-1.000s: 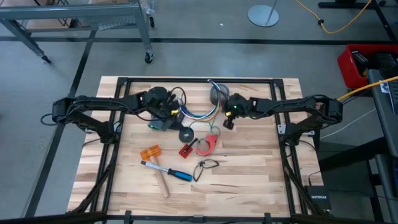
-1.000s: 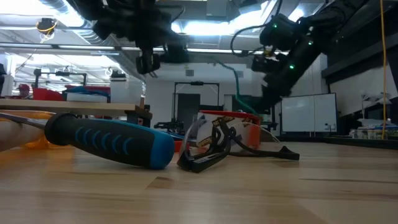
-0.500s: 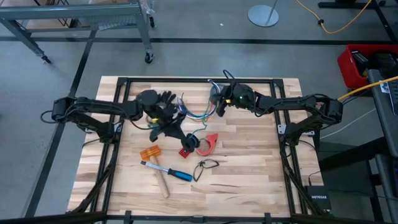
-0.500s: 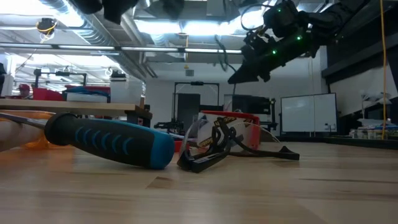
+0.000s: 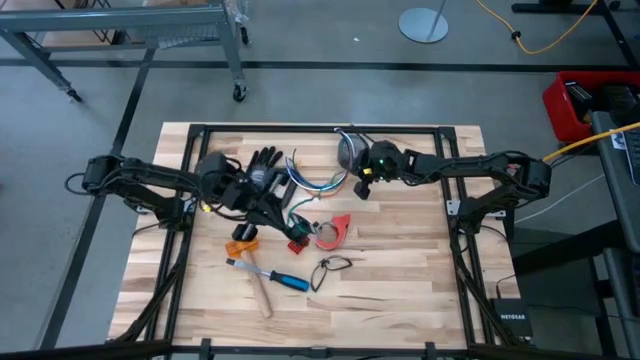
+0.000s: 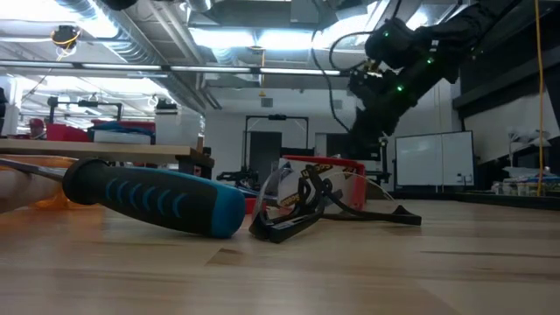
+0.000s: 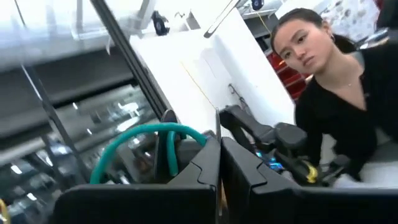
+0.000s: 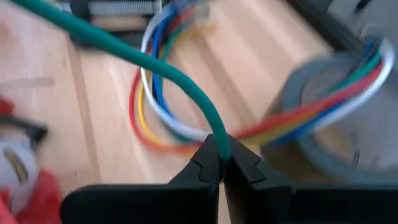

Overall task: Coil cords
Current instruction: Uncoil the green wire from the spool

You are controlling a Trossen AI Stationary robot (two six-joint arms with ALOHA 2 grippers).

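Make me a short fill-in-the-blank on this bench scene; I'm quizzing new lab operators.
1. The right gripper is shut on a ____ wire.
2. The left gripper also pinches that wire; its fingers are ____.
3. The cords lie beside a black ____ on the table.
4. The screwdriver has a blue and black ____.

Missing words: green; shut; glove; handle

High view looks straight down, low view level across the table (image 5: 400,290); 2 wrist views sit close-in.

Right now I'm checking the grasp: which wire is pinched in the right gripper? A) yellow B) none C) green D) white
C: the right wrist view shows the right gripper shut on the green wire, with the other coloured cords looping on the table beyond.
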